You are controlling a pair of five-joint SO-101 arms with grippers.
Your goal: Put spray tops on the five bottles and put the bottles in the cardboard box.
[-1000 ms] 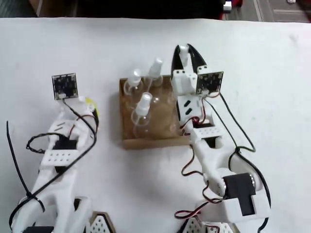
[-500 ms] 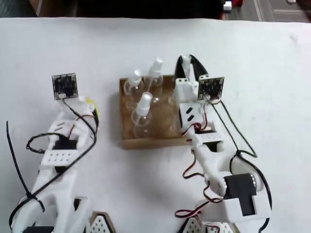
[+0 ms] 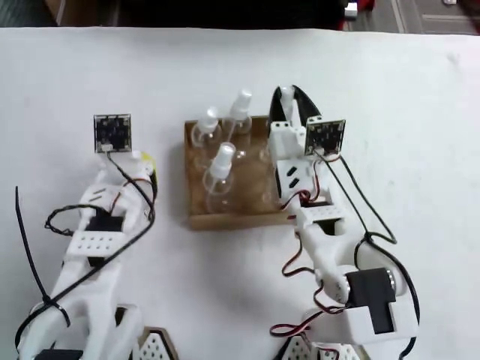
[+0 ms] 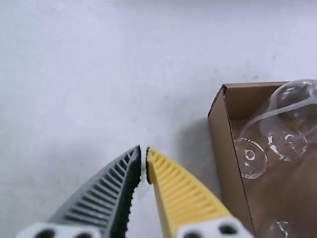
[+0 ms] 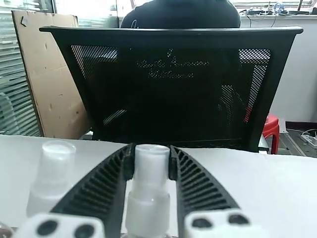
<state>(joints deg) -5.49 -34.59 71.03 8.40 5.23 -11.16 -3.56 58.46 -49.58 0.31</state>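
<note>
The cardboard box lies mid-table between the arms. Three clear bottles with white spray tops stand in it: two at the far side and one in the middle. My right gripper is at the box's far right corner, shut on the white spray top of another bottle held upright. A neighbouring spray top stands beside it. My left gripper is shut and empty, low over the bare table just left of the box corner. Clear bottles show inside the box.
White table lies open on all sides of the box. A black mesh chair and a leaning cardboard sheet stand beyond the far table edge. Loose wires hang along the right arm.
The right gripper has drawn the held bottle back toward the box's far right corner. The left arm has shifted slightly right, toward the box.
</note>
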